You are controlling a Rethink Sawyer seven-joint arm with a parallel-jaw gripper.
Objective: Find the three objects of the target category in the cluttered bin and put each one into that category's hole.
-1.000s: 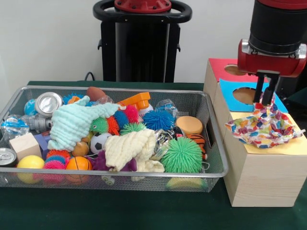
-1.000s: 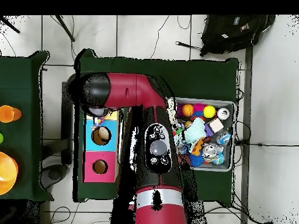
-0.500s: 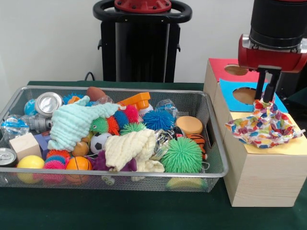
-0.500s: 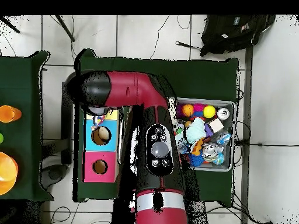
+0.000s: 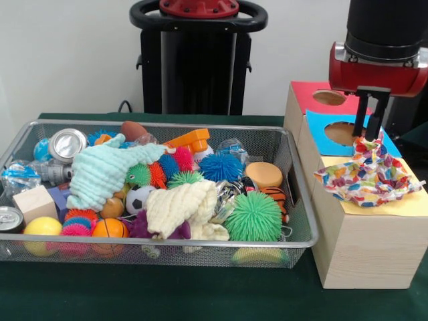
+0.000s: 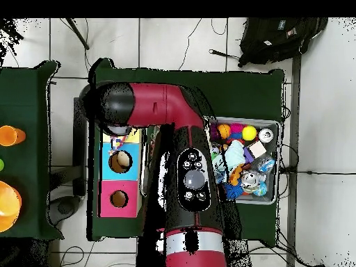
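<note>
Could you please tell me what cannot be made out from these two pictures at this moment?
- Yellow hole: in the front view the patterned cloth covers it; in the overhead view the arm hides most of that section.
- Gripper: front view shows its fingers pinching the cloth; overhead, the arm hides it entirely.
- Bin contents: overhead, too small to identify, and partly under the arm.

Arm: red and black robot arm [image 6: 182,139], extends up from the bottom edge, then bends left across the table.
Table: dark green cloth-covered table [image 6: 243,83].
Bin: wire mesh bin [image 6: 277,161], right of the arm, filled with mixed colourful toys; left part hidden by the arm.
Box: sorting box with yellow, blue and red top panels [image 6: 106,182]; blue and red panels each show a round hole.
Cloth: multicoloured patterned cloth [image 6: 117,144], lies on the yellow panel, just below the arm's end.
Claw: hidden under the arm.
</note>
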